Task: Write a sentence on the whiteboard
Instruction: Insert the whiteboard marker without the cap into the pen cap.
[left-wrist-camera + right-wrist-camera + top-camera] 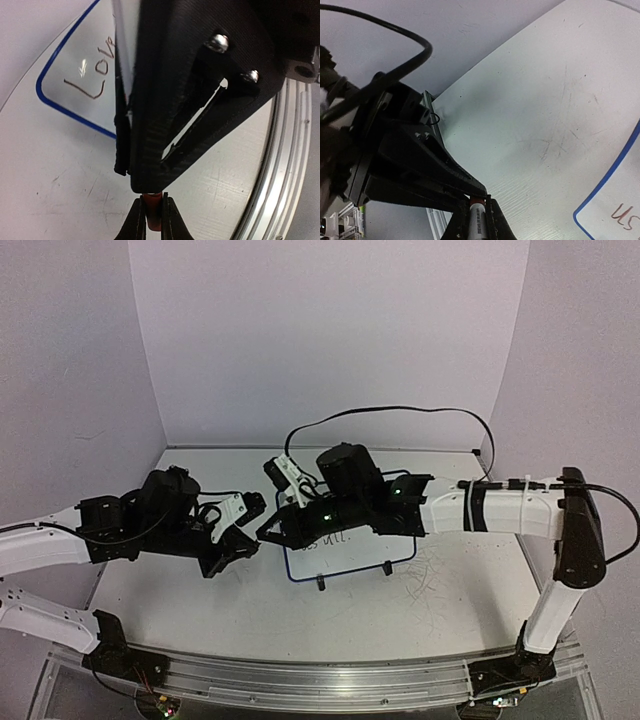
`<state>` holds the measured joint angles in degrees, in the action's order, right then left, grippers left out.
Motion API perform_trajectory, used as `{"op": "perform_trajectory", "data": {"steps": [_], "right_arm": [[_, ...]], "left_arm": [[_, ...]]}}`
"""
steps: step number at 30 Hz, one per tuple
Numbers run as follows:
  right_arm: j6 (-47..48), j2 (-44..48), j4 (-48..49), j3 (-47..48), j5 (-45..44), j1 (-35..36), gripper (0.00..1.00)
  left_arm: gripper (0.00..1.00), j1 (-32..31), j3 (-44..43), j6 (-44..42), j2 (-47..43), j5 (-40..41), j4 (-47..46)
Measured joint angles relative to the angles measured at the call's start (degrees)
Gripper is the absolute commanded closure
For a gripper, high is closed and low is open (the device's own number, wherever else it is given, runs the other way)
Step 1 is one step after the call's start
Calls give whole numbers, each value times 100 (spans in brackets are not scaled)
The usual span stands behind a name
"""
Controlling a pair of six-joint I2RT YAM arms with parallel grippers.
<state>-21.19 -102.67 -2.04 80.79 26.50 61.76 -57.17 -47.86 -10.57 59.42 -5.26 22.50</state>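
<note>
left gripper [151, 222] and right gripper [477, 225] meet tip to tip, both pinched narrow on one marker [477, 216], just left of the whiteboard [365, 548] rim; sentence [95, 80] on it; table [450, 615] spreads nearer, rightward

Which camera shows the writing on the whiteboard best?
The left wrist view: the writing is big and sharp, reading "Lov". The right wrist view catches only "us" in its corner; the top view shows tiny, blurry letters.

One blue-rimmed white rectangular board [365, 552], two black feet [320, 584], two lines of dark handwritten lettering [92, 80], one red-tipped marker [476, 218], two black-and-white robot arms [500, 510], several black cables [400, 410].
</note>
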Motion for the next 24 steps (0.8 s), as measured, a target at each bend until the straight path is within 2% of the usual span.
{"op": "perform_trajectory", "data": {"steps": [6,14,16,20,22,24], "right_arm": [[-603,-557,216,105,57,155,100],[-1200,-562,723,-116,-17,201,98],[-1198,-496,857,-243,-120,210,90],[-1102,55,960,-710,-369,221,58],[-942,452,929,-887,-514,208,39],[-857,824,896,-984,-621,149,30]], "left_arm": [[100,-518,-13,7,173,1069,826],[100,-802,310,208,-144,1648,612],[100,-828,398,323,-175,1718,483],[100,-979,728,796,-411,1834,-361],[100,-1036,857,1147,-719,1978,-785],[100,-1038,970,1488,-1021,2181,-1075]]}}
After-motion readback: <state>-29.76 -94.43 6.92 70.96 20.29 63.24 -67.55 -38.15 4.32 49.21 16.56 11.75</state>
